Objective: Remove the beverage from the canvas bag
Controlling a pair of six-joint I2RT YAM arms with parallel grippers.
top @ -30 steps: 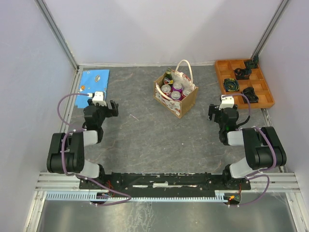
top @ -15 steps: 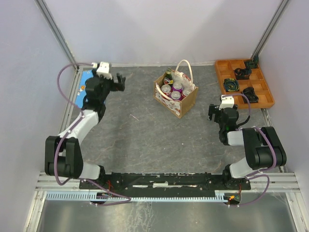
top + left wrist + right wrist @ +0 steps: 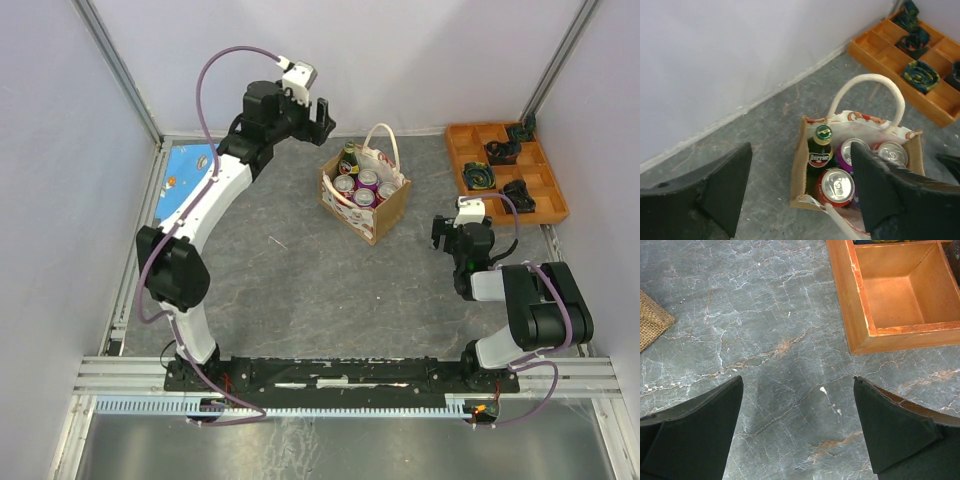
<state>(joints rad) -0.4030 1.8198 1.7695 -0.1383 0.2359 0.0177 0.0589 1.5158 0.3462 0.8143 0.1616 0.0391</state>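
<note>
From above: left pincer raised near the back wall, fingers spread wide, nothing between them. Just to its right and a little nearer the arm bases, the canvas bag, upright on the worktop, white handle looped up, clear of the pincer. Inside the bag, a green bottle in the corner closest to that pincer, cans packed beside it. Well off to the same pincer's left, a blue sheet flat on the worktop. Right pincer low over the worktop, bag ahead and to its left, orange tray ahead and to its right, touching neither. From the left wrist: left pincer wide open and empty, bag ahead of the gap, toward the right finger and apart from both fingers. Green bottle upright, capped, toward the left finger; cans toward the right finger, tops unopened; handle arched beyond them. Orange tray farther off, beyond the right finger. From the right wrist: right pincer open, only bare worktop between the fingers. Woven corner of the bag ahead of the left finger, at the picture's edge; empty compartment of the orange tray ahead of the right finger.
</note>
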